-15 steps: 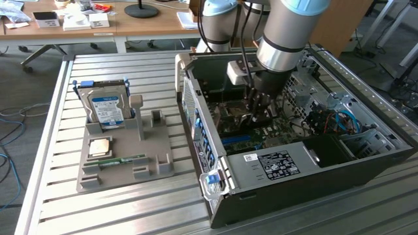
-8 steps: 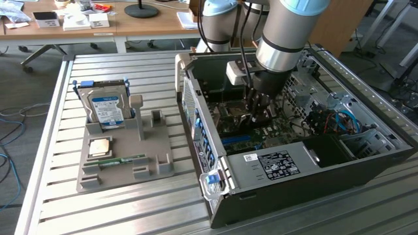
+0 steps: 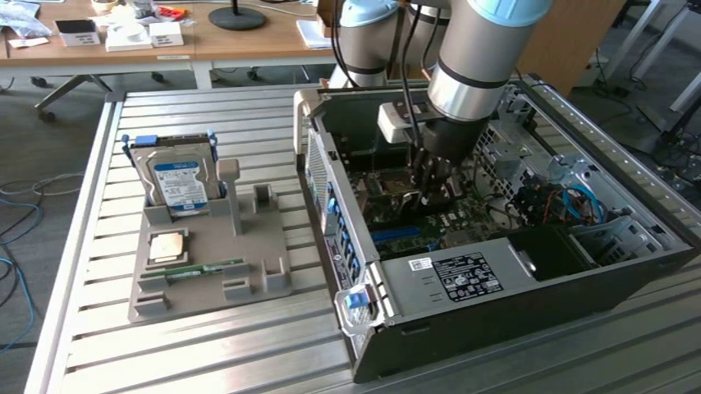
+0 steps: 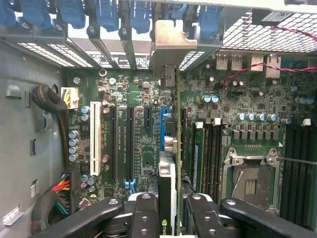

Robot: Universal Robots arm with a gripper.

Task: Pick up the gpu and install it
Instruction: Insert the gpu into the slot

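Our tool (image 4: 171, 215) grips the gpu (image 4: 167, 183) above the motherboard (image 4: 138, 148); we judge installing underway, needing careful, square lowering.

Slatted table (image 3: 219, 349) bearing case (image 3: 526, 308), tray (image 3: 268, 283)

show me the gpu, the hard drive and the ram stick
gpu (image 4: 167, 178), wrist view, on its dark face
hard drive (image 3: 180, 182), exterior view, on its blue label
ram stick (image 3: 206, 269), exterior view, middle of the green board
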